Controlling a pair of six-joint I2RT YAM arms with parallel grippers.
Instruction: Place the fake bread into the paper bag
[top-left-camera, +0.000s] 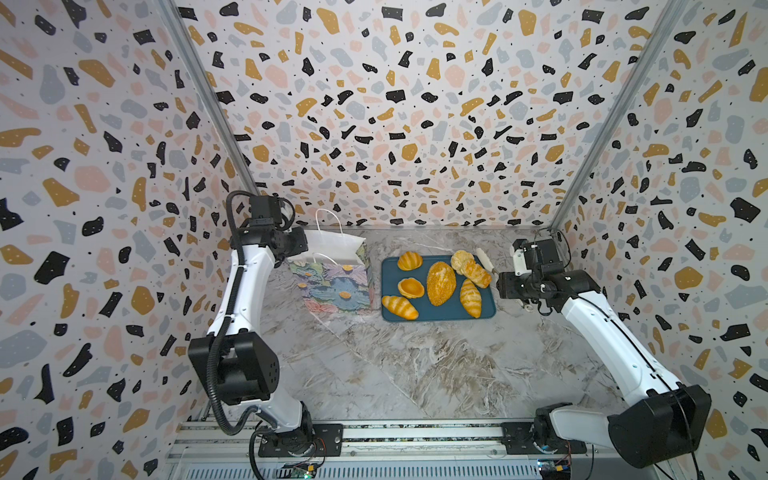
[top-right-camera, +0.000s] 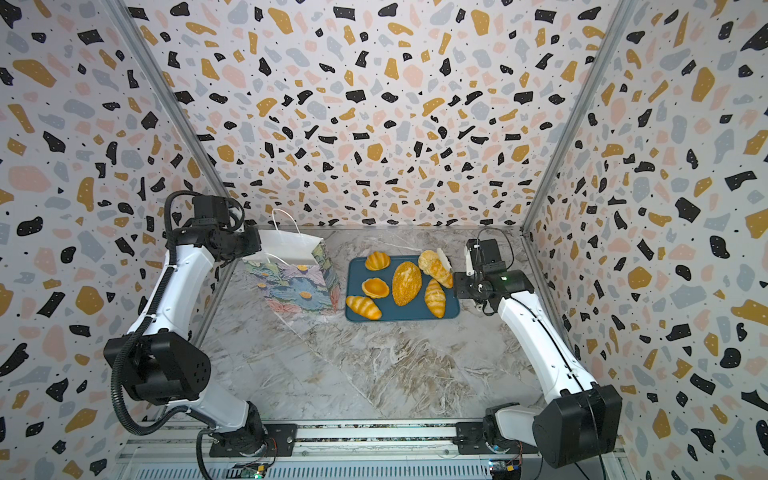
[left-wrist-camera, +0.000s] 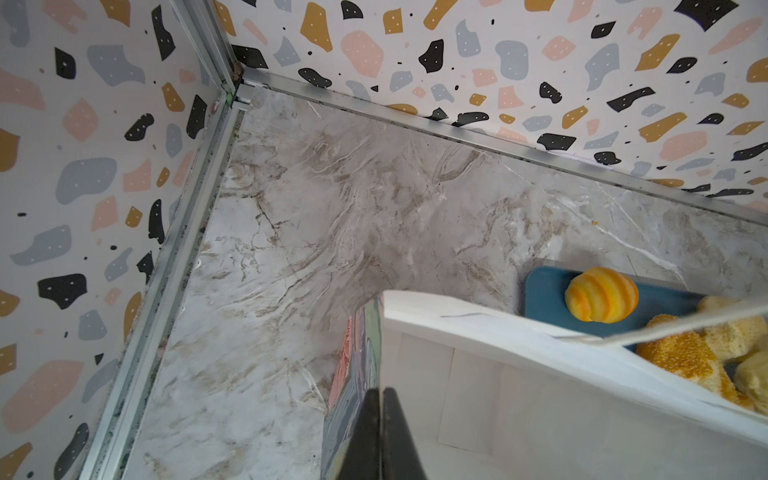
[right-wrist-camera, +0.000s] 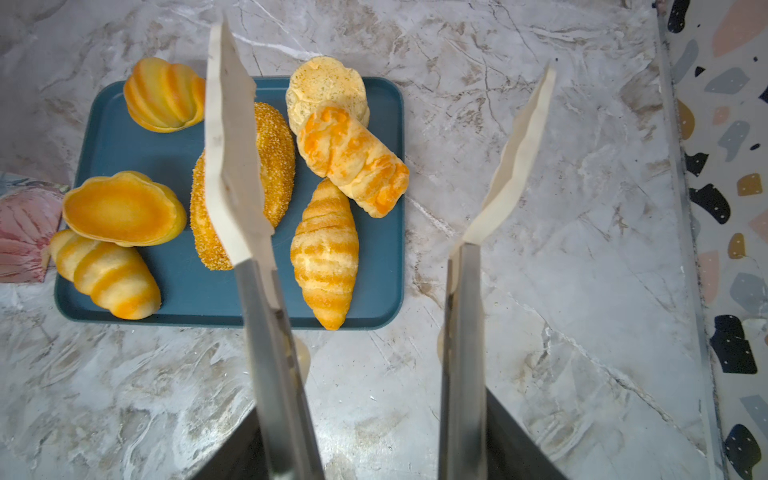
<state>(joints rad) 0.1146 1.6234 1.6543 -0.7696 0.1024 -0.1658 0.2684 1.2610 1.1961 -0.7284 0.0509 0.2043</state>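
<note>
- Overhead, in both top views, the paper bag (top-left-camera: 332, 284) (top-right-camera: 291, 286) stands upright on the marble table (top-left-camera: 395, 365). Its white inside shows, and it sits just beside the left edge of the dark-blue tray (top-left-camera: 440, 314).
- All seven pieces of the fake bread (top-right-camera: 406, 283) lie on that tray. The seeded loaf (top-left-camera: 441, 286) is in the middle, with two shell buns (top-left-camera: 409, 261) and a striped roll (top-left-camera: 400, 307) on the bag's side. Another striped roll, a twisted roll (top-left-camera: 477, 275) and a pale bumpy bun (top-left-camera: 461, 258) lie on the far side.
- The left arm (top-left-camera: 245, 282) ends at the bag's left rim. The right arm (top-left-camera: 602, 328) ends just right of the tray, where the cream tips of the tongs (top-left-camera: 484, 258) sit near the pale bumpy bun.
- In the left wrist view, the left gripper (left-wrist-camera: 381, 428) has its two black fingers pressed together on the bag's side wall. One finger is on the printed outside and one on the white inside, pinching the paper. A shell bun and the seeded loaf show past the bag's far rim, on the tray.
- In the right wrist view, the right gripper (right-wrist-camera: 374, 453) clasps the tongs, with a dark finger against the outside of each metal arm. The tongs are spread, their scalloped tips well apart. One tip shows in front of the seeded loaf, the other over bare table beside the tray. The twisted roll leans on the pale bumpy bun.
</note>
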